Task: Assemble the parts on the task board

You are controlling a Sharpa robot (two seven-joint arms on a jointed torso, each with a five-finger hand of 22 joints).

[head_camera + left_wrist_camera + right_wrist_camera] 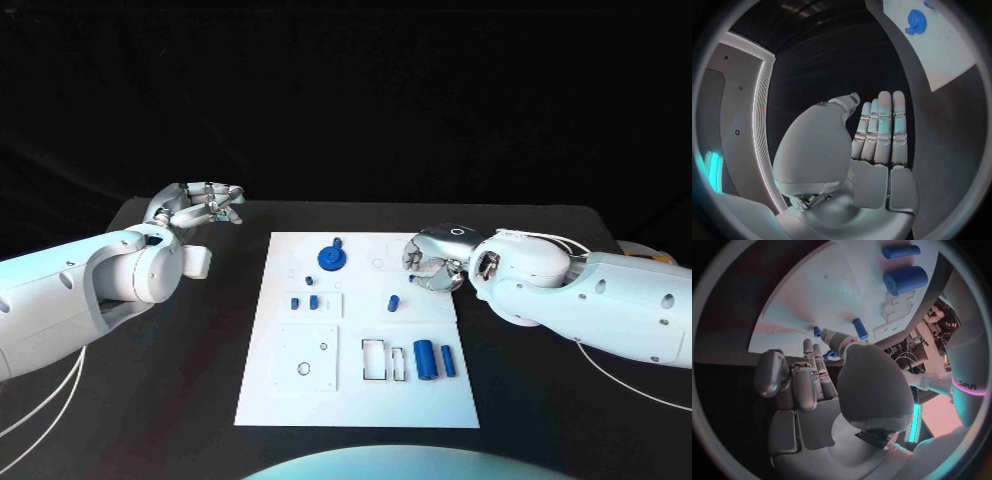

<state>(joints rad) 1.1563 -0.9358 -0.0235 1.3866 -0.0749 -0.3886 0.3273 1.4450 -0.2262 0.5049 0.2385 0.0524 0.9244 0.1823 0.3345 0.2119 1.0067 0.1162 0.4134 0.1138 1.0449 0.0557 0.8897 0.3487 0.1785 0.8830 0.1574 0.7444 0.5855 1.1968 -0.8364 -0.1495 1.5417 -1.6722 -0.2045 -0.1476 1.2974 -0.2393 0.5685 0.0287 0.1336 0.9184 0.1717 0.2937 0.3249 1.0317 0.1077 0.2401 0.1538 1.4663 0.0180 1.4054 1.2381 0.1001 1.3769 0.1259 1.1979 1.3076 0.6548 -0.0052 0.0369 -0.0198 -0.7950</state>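
We see our right hand (437, 258) over the right edge of the white task board (281, 395), fingers loosely apart and holding a small blue peg at the thumb and fingertips; the wrist view shows two curled in and two reaching toward the thumb tip. Just beyond its fingertips stands another small blue peg (391, 301), and near our body, below the hand, lie a thick blue cylinder (426, 360) and a thinner one (449, 361) beside two rectangular slots (374, 359). Across the board from this hand sits a round blue gear-like part (333, 260). Our left hand (203, 204) hovers off the board, beyond its far left corner, over the black table (548, 420); its fingers are straight, together and empty.
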